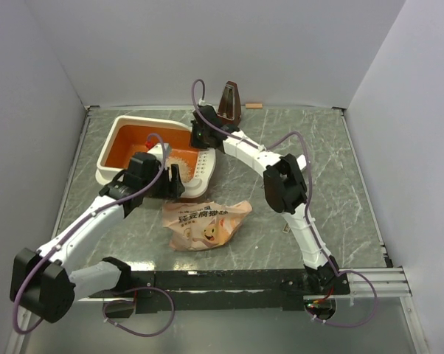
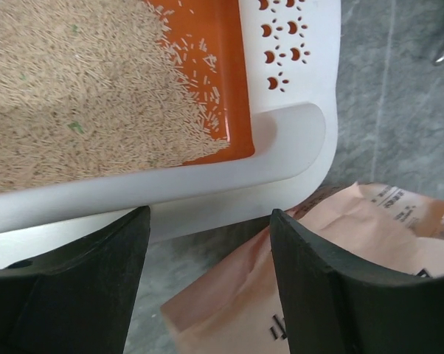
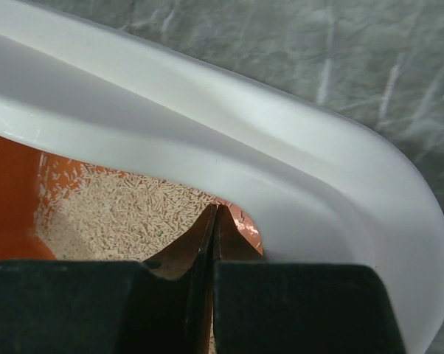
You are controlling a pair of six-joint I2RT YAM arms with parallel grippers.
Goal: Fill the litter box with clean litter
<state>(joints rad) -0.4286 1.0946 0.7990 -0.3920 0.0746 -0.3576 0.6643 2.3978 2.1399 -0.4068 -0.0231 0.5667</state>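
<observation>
though clean litter [image 2: 74,96] already lies in the litter box [image 2: 299,147], the open, empty left gripper [image 2: 209,221] should pinch the box's near rim; right gripper [image 3: 213,269] shut.

Litter box [image 2: 296,147]: smooth, semi-gloss plastic. Clean litter [image 2: 74,96]: matt, granular. Bag [image 2: 355,221]: crinkled, matt. Counter [image 2: 399,88]: mottled, stone-look.

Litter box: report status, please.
Left gripper open, empty, over near rim. Right gripper shut. Litter box holds clean litter. Tan bag beside it.
</observation>
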